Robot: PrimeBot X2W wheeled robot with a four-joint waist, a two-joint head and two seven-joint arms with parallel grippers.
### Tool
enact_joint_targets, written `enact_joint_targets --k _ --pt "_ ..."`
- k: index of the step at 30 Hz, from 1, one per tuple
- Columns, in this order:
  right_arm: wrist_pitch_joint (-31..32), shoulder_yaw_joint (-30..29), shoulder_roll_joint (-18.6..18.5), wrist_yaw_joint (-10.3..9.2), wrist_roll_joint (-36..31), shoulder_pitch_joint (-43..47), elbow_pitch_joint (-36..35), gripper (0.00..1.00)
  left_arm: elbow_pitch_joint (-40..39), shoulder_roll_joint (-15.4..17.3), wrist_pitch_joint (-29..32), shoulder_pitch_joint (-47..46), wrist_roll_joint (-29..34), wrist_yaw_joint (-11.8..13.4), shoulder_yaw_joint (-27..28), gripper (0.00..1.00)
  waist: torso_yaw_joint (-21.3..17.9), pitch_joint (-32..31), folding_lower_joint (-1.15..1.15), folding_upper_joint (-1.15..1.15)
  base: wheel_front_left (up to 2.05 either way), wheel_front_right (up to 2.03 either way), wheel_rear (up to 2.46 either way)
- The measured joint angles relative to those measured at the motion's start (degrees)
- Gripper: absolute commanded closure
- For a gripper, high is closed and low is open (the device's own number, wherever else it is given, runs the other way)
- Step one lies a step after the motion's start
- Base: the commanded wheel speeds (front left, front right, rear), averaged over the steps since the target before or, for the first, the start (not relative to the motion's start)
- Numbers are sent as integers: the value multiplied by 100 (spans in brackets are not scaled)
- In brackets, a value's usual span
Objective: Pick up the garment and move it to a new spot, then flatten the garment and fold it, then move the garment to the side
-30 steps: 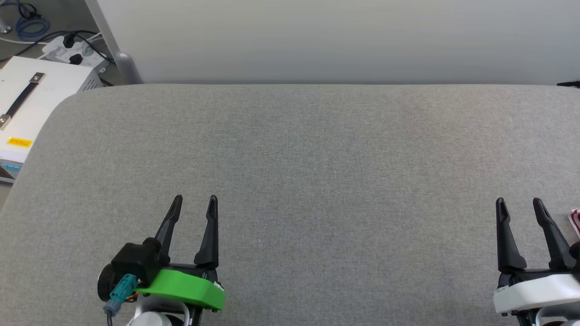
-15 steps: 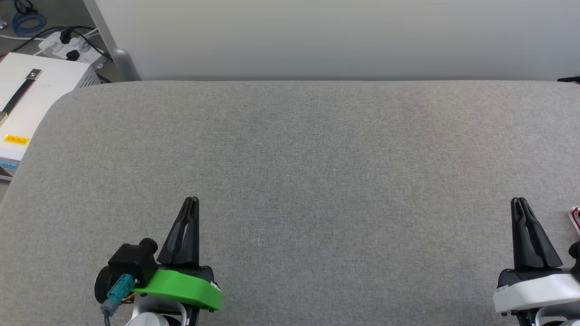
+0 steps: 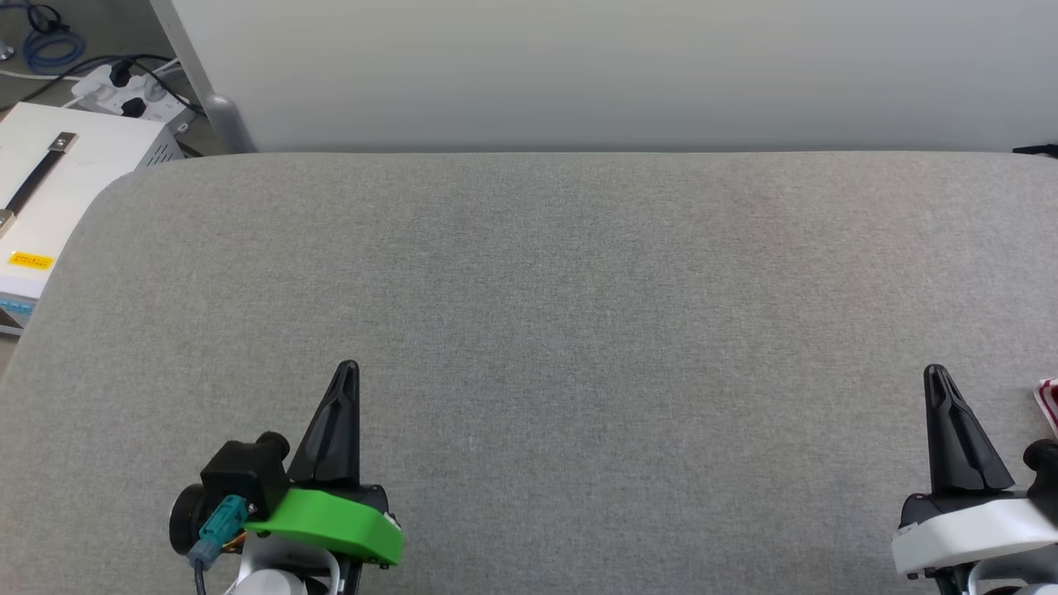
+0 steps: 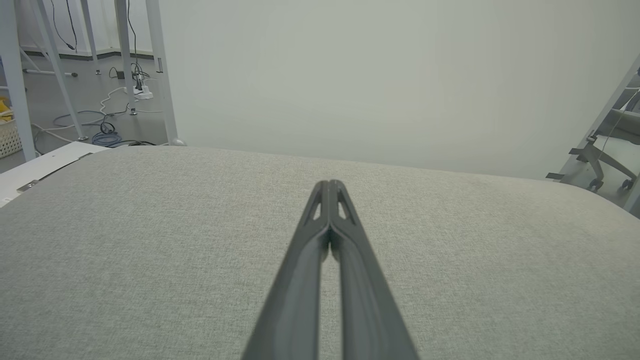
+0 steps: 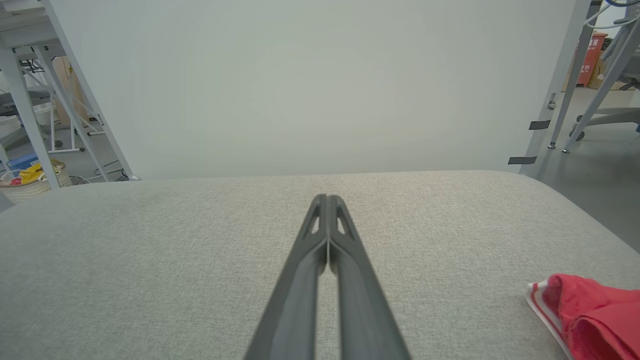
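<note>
The garment [image 5: 590, 312] is a red bundle with red-white striped trim, lying on the grey padded table at the lower right of the right wrist view; a sliver of its trim [image 3: 1050, 401] peeks in at the head view's right edge. My right gripper [image 3: 935, 373] hovers over the table just left of it, fingers pressed together and empty, as the right wrist view confirms [image 5: 327, 200]. My left gripper [image 3: 348, 368] is at the lower left, far from the garment, also shut on nothing [image 4: 329, 185].
The grey table [image 3: 579, 289] spreads wide between both grippers. A pale wall panel [image 3: 579, 74] rises behind its far edge. A white case with a black handle [image 3: 50, 190] and a power strip [image 3: 124, 91] sit off the table's left corner.
Both grippers have gone from open to shut, on nothing. The arms have stayed in place; the head view shifted only slightly.
</note>
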Motion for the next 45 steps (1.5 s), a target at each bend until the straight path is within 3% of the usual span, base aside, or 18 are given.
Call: enact_joint_targets --k 45 --pt "424 171 174 0 -497 -98 114 100 -182 -5 506 1 498 224 135 100 -34 -160 0 0 0 0 0"
